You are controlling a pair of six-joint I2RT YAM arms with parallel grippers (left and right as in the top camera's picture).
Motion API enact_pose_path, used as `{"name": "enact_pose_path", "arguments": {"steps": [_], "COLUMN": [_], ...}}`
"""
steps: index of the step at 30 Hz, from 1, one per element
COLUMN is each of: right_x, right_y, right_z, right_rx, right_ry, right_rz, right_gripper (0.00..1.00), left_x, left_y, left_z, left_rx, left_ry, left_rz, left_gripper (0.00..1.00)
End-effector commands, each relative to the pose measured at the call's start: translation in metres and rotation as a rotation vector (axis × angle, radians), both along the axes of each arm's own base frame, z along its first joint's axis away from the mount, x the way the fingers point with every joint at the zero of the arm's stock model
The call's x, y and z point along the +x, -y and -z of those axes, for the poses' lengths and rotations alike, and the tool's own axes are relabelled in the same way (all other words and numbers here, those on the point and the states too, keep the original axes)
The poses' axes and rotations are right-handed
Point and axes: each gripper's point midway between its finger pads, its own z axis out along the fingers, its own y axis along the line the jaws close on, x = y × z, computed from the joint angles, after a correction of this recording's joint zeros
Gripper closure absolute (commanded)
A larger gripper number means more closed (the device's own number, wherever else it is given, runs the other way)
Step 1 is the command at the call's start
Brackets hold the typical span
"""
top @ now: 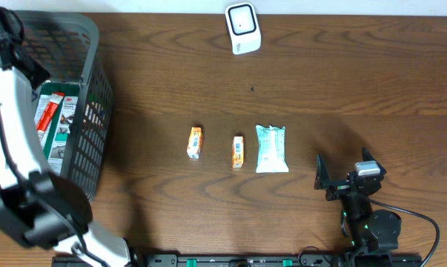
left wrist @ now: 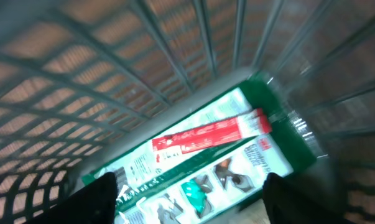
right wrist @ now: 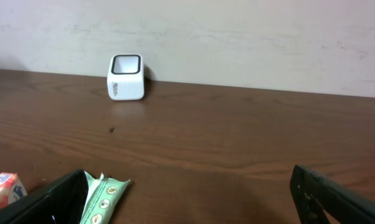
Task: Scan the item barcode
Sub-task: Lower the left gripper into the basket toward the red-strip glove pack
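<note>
While right tool [top: 324, 178] rests wide, left arm [top: 15, 141] dips into basket [top: 97, 81].

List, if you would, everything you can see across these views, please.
Table: one, dark brown wood, under everything.
Basket: one, grey, at the table's left end.
Blister pack: one made out, green and white with a red tube, inside the basket.
Small cartons: two, orange and white, mid-table, side by side, apart.
Wipes packet: one, pale green and white, right of the cartons.
Scanner: one, white, far edge.
Left gripper: one, black, open, inside the basket over the pack.
Right gripper: one, black, open, near edge.
</note>
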Motion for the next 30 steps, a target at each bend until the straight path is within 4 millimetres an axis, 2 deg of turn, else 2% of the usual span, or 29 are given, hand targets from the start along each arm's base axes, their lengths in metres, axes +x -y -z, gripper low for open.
{"name": "enact_pose_path", "arguments": {"steps": [1,7,12,16,21,25,30], "right_x": [0.0,0.0,0.0,0.0,0.0,0.0,0.0], "right_y": [-0.003,-0.003,-0.003,-0.003,-0.003,-0.003,-0.003], "right_z": [0.001,0.001,0.001,0.001,0.001,0.001,0.001], "right_rx": [-0.004,-0.004,-0.004,-0.004,-0.004,-0.004,-0.004], "right_ry": [-0.003,-0.003,-0.003,-0.003,-0.003,-0.003,-0.003], "right_rz": [-0.011,-0.011,-0.011,-0.011,-0.011,-0.011,-0.011], "right_gripper": [0.01,0.01,0.01,0.01,0.01,0.01,0.01], "left_x": [0.006,0.024,0.03,0.036,0.04,0.04,0.034], "left_y": [-0.003,0.004,0.006,0.017,0.03,0.028,0.018], "left_z": [0.042,0.099,0.126,0.144,0.155,0.155,0.156], "left_rx": [-0.026,-0.104,-0.123,-0.183,-0.242,-0.227,-0.229], "left_ry": [-0.148,-0.267,-0.331,-0.34,-0.326,-0.337,-0.345], "left_rz": [0.143,0.349,0.461,0.589,0.702,0.741,0.74], "left_gripper": [0.19,0.17,0.14,0.11,0.06,0.01,0.02]}}
